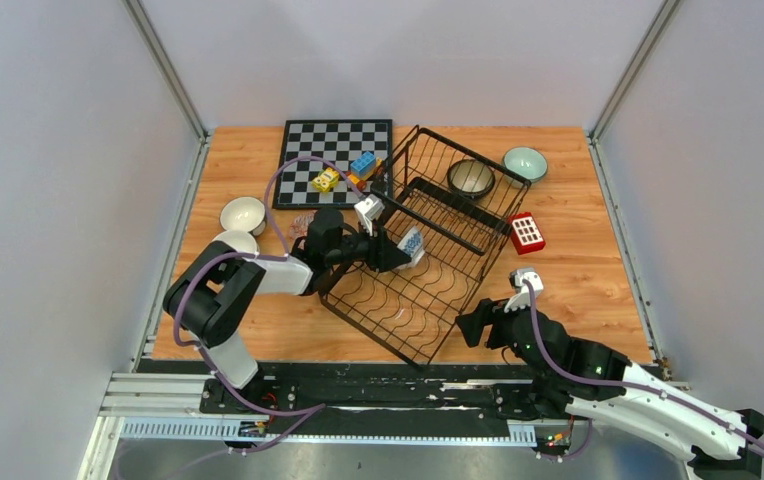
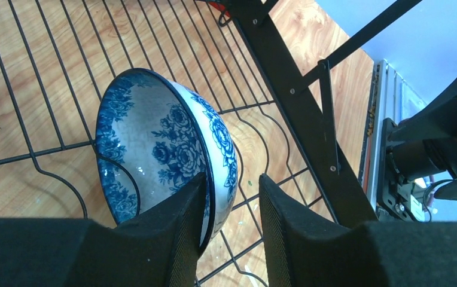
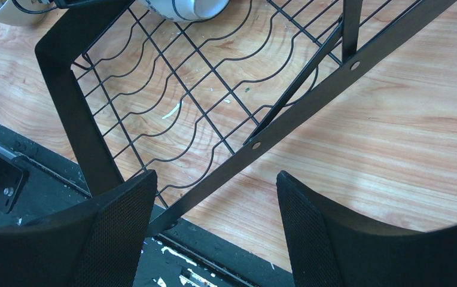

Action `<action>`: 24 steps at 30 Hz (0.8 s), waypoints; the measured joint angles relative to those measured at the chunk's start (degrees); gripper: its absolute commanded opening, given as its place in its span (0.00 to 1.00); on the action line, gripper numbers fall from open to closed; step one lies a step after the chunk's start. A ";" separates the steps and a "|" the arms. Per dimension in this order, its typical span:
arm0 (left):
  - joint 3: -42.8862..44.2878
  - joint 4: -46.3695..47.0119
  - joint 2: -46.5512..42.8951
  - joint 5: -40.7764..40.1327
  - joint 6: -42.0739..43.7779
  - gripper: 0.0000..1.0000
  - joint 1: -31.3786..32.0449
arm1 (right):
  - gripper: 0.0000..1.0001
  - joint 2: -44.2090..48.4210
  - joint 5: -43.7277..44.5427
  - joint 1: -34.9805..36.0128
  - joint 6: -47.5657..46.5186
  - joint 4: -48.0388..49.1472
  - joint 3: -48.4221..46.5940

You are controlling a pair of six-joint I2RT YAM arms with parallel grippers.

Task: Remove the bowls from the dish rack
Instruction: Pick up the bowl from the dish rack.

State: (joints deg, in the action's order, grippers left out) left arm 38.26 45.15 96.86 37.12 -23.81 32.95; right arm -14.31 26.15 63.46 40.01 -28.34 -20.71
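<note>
A blue-and-white patterned bowl [image 2: 154,143] stands on edge on the grid floor of the black wire dish rack [image 1: 438,300]. My left gripper [image 2: 232,197] straddles its rim: one finger [image 2: 178,221] lies inside the bowl, while the other [image 2: 292,227] stands a gap away from the outer wall. From above, the left gripper [image 1: 398,250] and that bowl [image 1: 413,243] are at the rack's left side. A dark bowl [image 1: 471,178] sits at the rack's far end. My right gripper [image 1: 473,325] hangs open over the rack's near corner [image 3: 172,209], holding nothing.
On the table outside the rack are a mint bowl [image 1: 525,163] at the back right and two pale bowls [image 1: 243,214] at the left. A chessboard [image 1: 308,185] with toy blocks [image 1: 326,179] lies behind the rack. A red block [image 1: 526,232] sits to its right.
</note>
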 measured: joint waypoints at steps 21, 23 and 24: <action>-3.06 9.25 0.07 -2.34 -3.82 0.31 -0.20 | 0.77 0.13 0.00 0.00 0.00 -0.09 0.00; -3.26 9.70 0.07 -2.16 -4.24 0.34 -0.20 | 0.77 0.35 0.00 0.00 0.00 -0.22 0.00; -3.37 9.99 0.07 -2.12 -4.52 0.34 -0.20 | 0.77 0.37 0.00 0.00 0.00 -0.24 0.00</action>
State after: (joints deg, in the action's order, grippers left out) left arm 34.89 55.13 96.92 35.00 -28.34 32.75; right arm -13.93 26.15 63.46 40.01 -28.58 -20.71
